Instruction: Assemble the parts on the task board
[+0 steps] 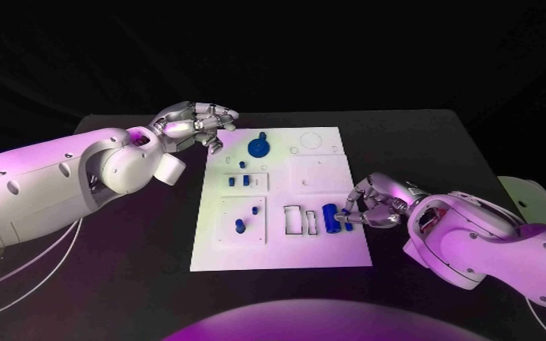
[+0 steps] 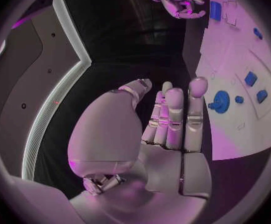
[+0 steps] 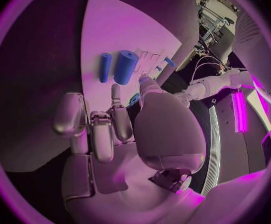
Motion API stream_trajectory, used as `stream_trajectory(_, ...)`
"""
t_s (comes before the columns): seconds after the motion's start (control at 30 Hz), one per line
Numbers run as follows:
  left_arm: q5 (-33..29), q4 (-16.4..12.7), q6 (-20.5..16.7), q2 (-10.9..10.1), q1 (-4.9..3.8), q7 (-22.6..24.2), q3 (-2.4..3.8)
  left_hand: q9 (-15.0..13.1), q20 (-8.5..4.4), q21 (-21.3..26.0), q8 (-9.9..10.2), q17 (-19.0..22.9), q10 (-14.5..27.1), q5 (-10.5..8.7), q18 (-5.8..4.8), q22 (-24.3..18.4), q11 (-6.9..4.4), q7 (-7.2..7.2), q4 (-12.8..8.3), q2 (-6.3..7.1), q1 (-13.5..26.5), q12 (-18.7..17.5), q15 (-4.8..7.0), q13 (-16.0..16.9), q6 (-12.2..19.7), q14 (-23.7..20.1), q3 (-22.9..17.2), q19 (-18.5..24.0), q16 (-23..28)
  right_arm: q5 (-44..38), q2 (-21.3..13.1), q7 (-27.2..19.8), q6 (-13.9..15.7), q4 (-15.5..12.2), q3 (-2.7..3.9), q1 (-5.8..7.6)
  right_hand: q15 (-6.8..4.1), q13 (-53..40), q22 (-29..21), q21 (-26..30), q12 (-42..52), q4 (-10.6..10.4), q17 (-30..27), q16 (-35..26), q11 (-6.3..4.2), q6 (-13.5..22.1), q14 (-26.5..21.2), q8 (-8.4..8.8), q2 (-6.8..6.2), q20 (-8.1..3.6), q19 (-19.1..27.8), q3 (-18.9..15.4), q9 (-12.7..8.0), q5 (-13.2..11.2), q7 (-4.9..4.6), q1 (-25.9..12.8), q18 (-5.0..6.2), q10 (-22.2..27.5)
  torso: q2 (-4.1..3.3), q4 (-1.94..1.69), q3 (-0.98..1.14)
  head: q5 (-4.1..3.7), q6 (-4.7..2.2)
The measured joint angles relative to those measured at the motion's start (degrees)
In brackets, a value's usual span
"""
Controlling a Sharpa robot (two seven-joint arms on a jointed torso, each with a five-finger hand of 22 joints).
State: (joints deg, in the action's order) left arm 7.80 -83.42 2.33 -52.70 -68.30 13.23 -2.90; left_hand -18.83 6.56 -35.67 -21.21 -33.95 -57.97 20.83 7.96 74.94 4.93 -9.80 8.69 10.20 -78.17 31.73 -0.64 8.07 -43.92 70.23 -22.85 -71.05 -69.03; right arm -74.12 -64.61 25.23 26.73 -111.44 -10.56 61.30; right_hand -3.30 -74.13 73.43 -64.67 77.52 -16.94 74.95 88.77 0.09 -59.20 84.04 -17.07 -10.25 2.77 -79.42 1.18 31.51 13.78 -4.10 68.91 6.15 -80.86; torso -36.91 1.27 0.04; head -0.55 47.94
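The white task board (image 1: 285,250) lies in the middle of the black table. A blue gear (image 1: 259,148) sits near its far edge, and small blue parts (image 1: 237,181) lie left of centre, with two more (image 1: 241,225) lower down. My left hand (image 1: 196,125) hovers over the board's far left corner, holding nothing; its fingers (image 2: 172,114) stand to the left of the gear (image 2: 220,101). My right hand (image 1: 373,203) is at the board's right side, fingers bent and apart, holding nothing. Just beyond its fingertips lie a thick blue cylinder (image 3: 125,66) and a thin blue peg (image 3: 105,67).
Several empty slots (image 1: 301,221) and outlined recesses (image 1: 313,174) mark the board. Black table (image 1: 125,278) surrounds it on all sides. A pale object (image 1: 521,191) sits at the table's right edge.
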Motion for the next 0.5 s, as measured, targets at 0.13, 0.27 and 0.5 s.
stream_trajectory(0.13, 0.1, 0.1, 0.0, 0.0, 0.01, 0.0, 0.00, 0.0, 0.00, 0.0, -0.2, 0.0, 0.0, 0.00, 0.00, 0.0, 0.00, 0.19, 0.0, 0.00, 0.0, 0.0, 0.00, 0.0, 0.2, 0.0, 0.0, 0.0, 0.0, -1.7, 1.0, 1.3, 0.0, 0.0, 0.03, -0.36, 0.00, 0.5, 0.1, 0.0, -0.2, 0.1, 0.0, 0.0, -0.02, 0.0, 0.0, 0.00, 0.00, 0.00, 0.0, -0.2, 0.1, 0.0, 0.00, 0.0, 0.00, 0.0, -0.03, 0.02, 0.01, 0.49, 0.18)
stream_trajectory(0.27, 0.2, 0.1, 0.0, 0.0, 0.02, -0.1, -0.01, 0.0, 0.00, 0.0, -0.2, -0.1, 0.0, 0.00, 0.00, 0.0, 0.00, 0.19, 0.0, 0.00, 0.0, 0.0, 0.00, 0.0, 0.2, 0.0, 0.0, 0.0, 0.0, -3.0, 2.2, 2.2, 0.0, 0.2, 0.03, -0.94, 0.00, 0.8, 0.1, 0.0, -0.5, 0.2, 0.0, 0.0, -0.21, 0.7, 0.0, 0.36, 0.00, 0.00, 0.0, -0.6, 0.1, 0.0, -0.20, 0.0, 0.00, 0.2, -0.06, 0.08, 0.02, 0.76, 0.36)
stream_trajectory(0.5, 0.3, 0.1, 0.1, 0.0, 0.02, -0.1, -0.01, 0.0, 0.00, 0.0, -0.2, -0.1, 0.0, 0.00, 0.00, 0.0, 0.00, 0.19, 0.0, 0.00, 0.0, 0.0, 0.00, 0.0, 0.2, 0.0, 0.0, 0.0, 0.0, -4.8, 3.8, 3.2, -0.1, 1.4, 0.02, -1.55, 0.01, 0.8, 0.1, 0.0, -0.5, 0.2, 0.0, 0.0, -0.21, 0.7, 0.0, 0.58, 0.30, 0.00, 0.0, -0.6, 0.0, 0.2, -0.20, 0.3, 0.00, 0.2, -0.07, 0.09, 0.05, 0.84, 0.46)
